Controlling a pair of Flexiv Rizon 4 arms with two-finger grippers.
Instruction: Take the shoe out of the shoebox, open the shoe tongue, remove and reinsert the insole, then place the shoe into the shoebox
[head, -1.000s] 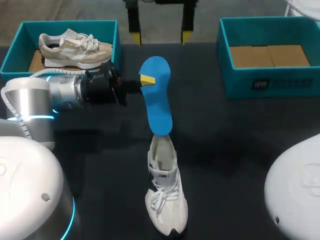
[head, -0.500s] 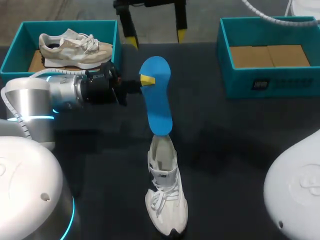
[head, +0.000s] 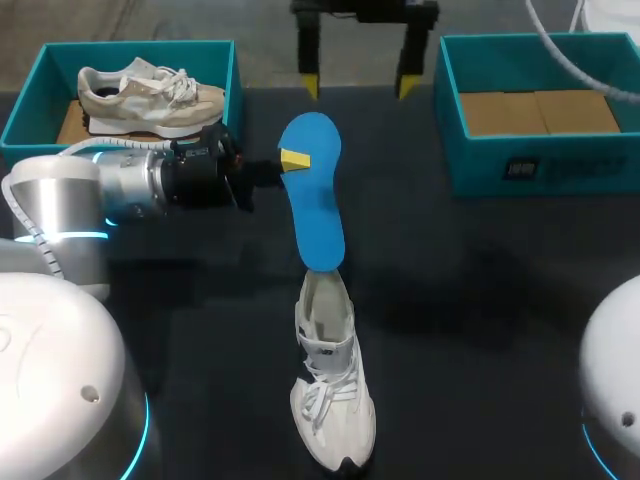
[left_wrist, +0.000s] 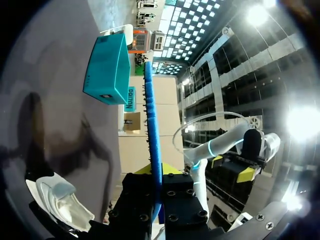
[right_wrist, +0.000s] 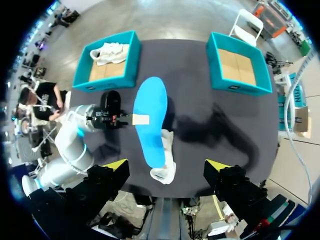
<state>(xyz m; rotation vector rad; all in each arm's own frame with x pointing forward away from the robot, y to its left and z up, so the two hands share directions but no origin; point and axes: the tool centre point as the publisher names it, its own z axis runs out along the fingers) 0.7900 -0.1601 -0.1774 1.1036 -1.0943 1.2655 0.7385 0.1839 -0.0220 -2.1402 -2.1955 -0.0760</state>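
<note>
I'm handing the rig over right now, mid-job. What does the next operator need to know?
Left gripper: shut on the blue insole, held in the air, its near end over the opening of the white sneaker; I cannot tell if they touch.
Right gripper: open, empty, high over the far edge of the table.
The white sneaker lies on the table, toe toward the robot. The left shoebox holds a beige sneaker; the right shoebox shows only its cardboard floor.
Done: shoe out, insole removed.
Left: reinsert the insole, put the shoe into a shoebox.
</note>
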